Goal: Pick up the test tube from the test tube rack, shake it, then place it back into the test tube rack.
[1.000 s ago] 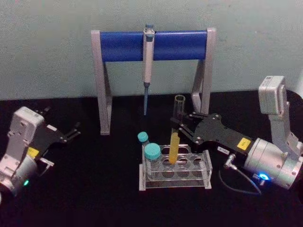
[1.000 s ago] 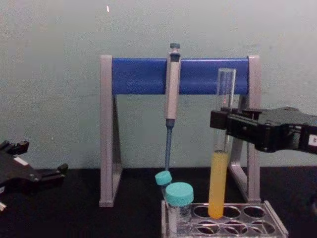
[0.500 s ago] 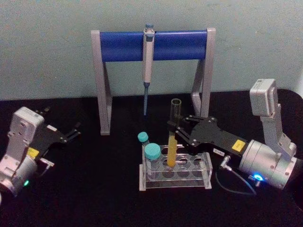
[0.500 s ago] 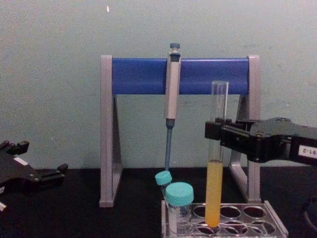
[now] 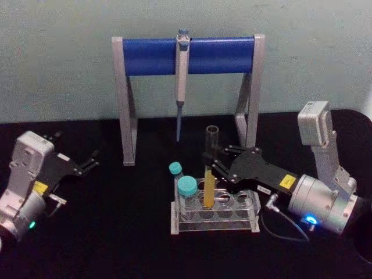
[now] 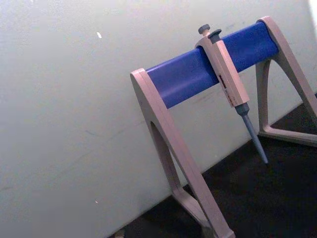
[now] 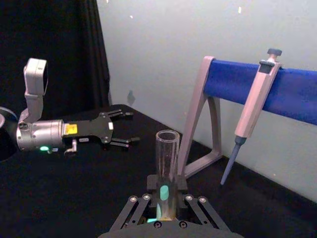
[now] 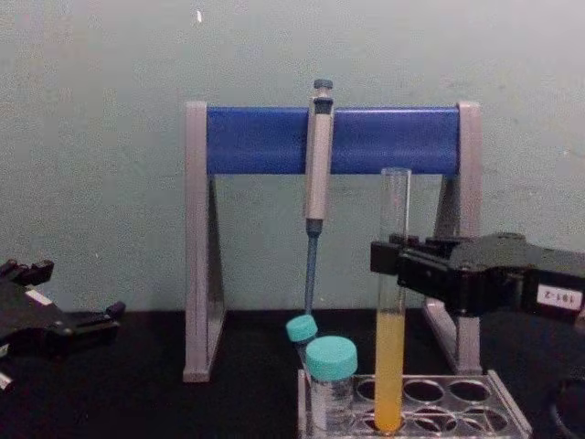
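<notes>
We read one white label (image 8: pixel 552 297) on the right hand (image 8: pixel 391 261) as roughly "E-101", its digits unsure, while the yellow sticker (image 5: pixel 285 182) on that hand and the yellow tag (image 5: pixel 39 187) on the left hand (image 5: pixel 90 160) are illegible to us.

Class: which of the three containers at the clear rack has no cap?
The tall test tube in the right gripper; the large vial and small vial wear teal caps.

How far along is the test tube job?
Pickup done: the right gripper holds the test tube. In hand: the tube has come down over the last second, its bottom now in a test tube rack hole. Remaining: lower it the rest of the way, release and withdraw. The left gripper idles at left, open.
</notes>
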Controlling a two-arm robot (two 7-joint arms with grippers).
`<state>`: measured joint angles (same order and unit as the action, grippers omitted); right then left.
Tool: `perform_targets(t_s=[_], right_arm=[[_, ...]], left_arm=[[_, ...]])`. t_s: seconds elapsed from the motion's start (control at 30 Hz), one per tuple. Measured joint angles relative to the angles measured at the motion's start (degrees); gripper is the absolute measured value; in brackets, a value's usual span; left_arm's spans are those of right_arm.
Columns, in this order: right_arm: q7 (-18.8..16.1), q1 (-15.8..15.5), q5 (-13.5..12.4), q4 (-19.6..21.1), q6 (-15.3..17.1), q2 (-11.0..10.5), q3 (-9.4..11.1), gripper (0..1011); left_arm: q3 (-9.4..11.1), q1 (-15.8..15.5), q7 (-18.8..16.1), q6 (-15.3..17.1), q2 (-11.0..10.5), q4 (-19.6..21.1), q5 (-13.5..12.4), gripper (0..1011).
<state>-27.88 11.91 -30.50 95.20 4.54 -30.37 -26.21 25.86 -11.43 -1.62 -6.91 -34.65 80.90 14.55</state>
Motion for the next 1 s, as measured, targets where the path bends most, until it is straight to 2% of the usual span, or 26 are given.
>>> perform_targets(t_s=[1.0], right_arm=[[-0.1,-0.4,1.4,-3.6,-0.3,1.9,-0.7,221]], left_arm=[[0.0,0.0,0.0,0.0,0.0,0.0,0.0,1001]])
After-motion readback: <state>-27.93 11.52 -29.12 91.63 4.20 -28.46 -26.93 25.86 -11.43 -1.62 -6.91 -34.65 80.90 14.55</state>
